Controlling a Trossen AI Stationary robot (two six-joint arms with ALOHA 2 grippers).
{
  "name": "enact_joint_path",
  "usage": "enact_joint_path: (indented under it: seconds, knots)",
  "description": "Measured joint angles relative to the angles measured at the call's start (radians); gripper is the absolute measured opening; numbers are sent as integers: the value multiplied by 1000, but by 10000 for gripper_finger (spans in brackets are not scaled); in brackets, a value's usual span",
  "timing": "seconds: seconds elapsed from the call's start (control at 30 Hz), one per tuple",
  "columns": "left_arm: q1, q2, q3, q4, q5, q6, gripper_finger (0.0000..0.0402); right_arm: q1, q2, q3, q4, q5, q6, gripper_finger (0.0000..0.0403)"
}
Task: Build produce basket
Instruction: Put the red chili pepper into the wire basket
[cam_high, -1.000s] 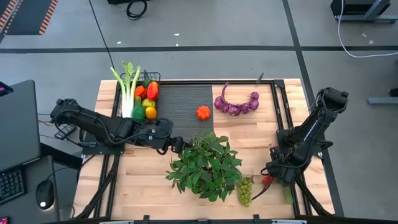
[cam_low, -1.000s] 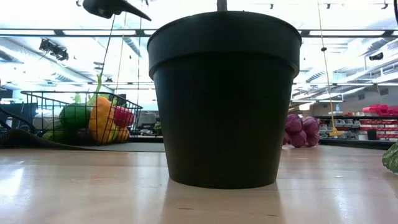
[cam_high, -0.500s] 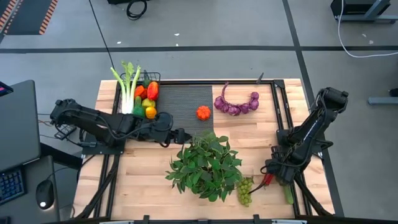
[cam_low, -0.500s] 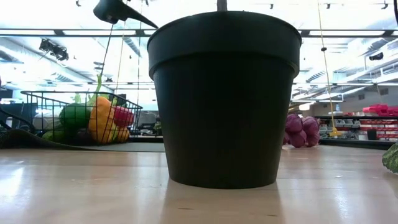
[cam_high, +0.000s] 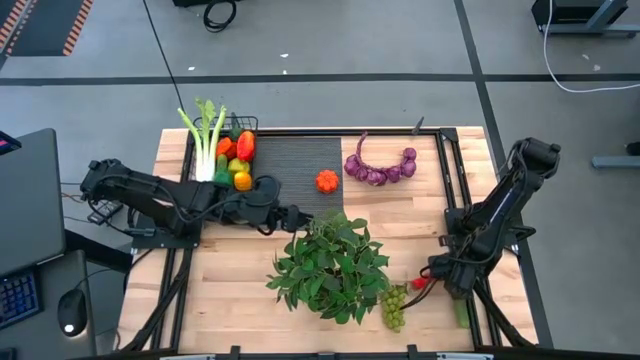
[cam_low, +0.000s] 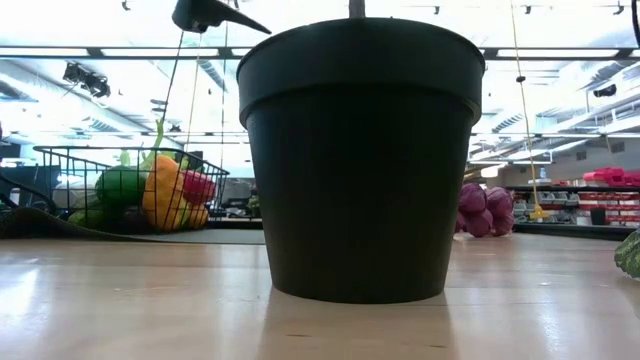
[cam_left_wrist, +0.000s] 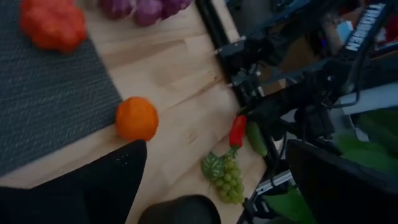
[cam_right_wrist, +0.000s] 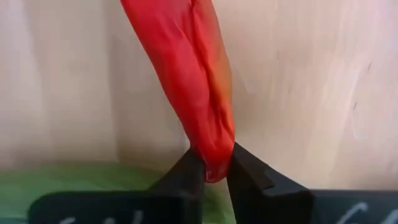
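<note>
Black wire-mesh basket (cam_high: 232, 150) sits at the wooden table's (cam_high: 420, 225) far left corner, loaded with toy produce. Left gripper (cam_high: 296, 217) hovers mid-table, fingers spread wide. Right gripper (cam_high: 432, 284) pinches the long red toy pepper (cam_right_wrist: 186, 74) near green grapes (cam_high: 394, 305).

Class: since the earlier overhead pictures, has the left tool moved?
Yes. The left tool has moved slightly, mostly toward the table's far side.

The pale wood-grain desk (cam_high: 420, 230) is showing beside a dark ribbed mat (cam_high: 300, 165) (grey-black), a red pepper (cam_right_wrist: 186, 81), green grapes (cam_high: 394, 305), a purple bulb string (cam_high: 378, 168), and a black pot (cam_low: 360, 160).
</note>
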Motion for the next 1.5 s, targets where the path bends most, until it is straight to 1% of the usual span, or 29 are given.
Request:
enact_joint_path:
  seconds: [0.1,0.27,0.43,0.57,0.67,0.87,1.0,1.13,1.27,1.4,1.5]
  knots:
    - [11,0,0,45,1,50,389,-22,-16,9,-3,33,0,46]
    - [21,0,0,121,-1,104,389,-88,-32,15,-9,58,0,49]
    - [36,0,0,162,2,185,389,-184,-46,15,-9,65,7,49]
    - [86,-6,-1,199,21,203,389,-276,-63,15,-4,89,23,49]
    - [151,-17,-1,214,127,256,389,-351,-77,15,17,89,27,49]
    - [307,-34,-1,229,296,403,389,-497,-97,15,121,78,29,48]
    - [430,-56,-2,224,382,506,389,-591,-109,15,196,58,69,48]
    - [554,-88,-1,242,500,552,389,-663,-129,15,269,57,98,48]
    - [651,-108,-1,235,621,590,389,-732,-139,15,341,61,73,48]
    - [726,-109,-1,238,711,594,389,-799,-141,15,449,62,20,48]
    - [757,-109,-1,248,755,611,389,-846,-141,15,521,60,10,48]
